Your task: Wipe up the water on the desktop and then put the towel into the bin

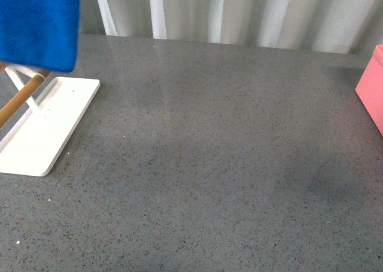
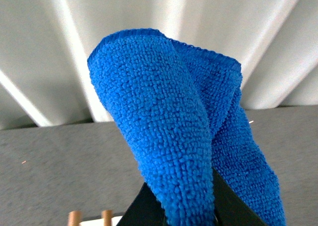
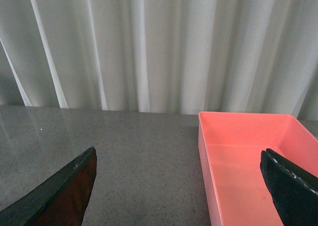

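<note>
My left pincer (image 2: 189, 208) clamps towel (image 2: 169, 126) | right pincer (image 3: 179, 169) wide, empty | risk: loose fold slips out before reaching counter (image 1: 209, 140).

The bright blue, fuzzy towel (image 1: 39, 24) hangs bunched in soft folds, lifted clear above the far-left part of the desktop (image 1: 209, 164), a flat dark grey speckled surface. The salmon-pink, straight-walled bin (image 1: 372, 83) stands open-topped at the desktop's right side, well apart from the towel.

Fuzzy terry towel (image 2: 169, 136), speckled stone desktop (image 1: 209, 164)
</note>
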Robot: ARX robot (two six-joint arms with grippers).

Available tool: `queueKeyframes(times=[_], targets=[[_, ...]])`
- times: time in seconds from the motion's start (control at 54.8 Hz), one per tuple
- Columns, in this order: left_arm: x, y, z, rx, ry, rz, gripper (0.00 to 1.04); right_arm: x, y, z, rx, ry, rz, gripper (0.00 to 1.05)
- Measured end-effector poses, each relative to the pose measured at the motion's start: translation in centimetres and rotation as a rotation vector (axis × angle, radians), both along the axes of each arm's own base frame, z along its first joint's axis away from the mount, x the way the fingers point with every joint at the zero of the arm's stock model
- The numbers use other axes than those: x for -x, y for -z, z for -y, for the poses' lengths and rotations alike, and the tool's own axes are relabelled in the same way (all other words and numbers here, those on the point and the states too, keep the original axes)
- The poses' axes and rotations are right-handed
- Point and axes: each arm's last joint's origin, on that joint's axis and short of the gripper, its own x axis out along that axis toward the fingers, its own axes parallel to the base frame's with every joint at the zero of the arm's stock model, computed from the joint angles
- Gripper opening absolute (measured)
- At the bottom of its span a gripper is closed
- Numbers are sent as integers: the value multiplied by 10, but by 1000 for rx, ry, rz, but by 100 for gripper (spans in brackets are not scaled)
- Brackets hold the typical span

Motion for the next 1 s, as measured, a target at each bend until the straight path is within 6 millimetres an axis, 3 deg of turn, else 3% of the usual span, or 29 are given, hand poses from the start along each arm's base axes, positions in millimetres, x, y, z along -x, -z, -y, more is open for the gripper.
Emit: queueKeyframes(times=[0.128,0.274,0.493,0.766,0.821,1.003], targets=[[17,-13,24,118,104,39,6,0,0,0,0,0,0,98],[36,-8,50,223,204,44,6,0,0,0,0,0,0,98],[61,34,88,276,331,25,6,0,0,0,0,0,0,98],[63,120,105,347,367,-75,6,0,0,0,0,0,0,98],[63,124,106,405,382,-65,6,0,0,0,0,0,0,98],[72,110,125,573,484,6,6,0,0,0,0,0,0,98]])
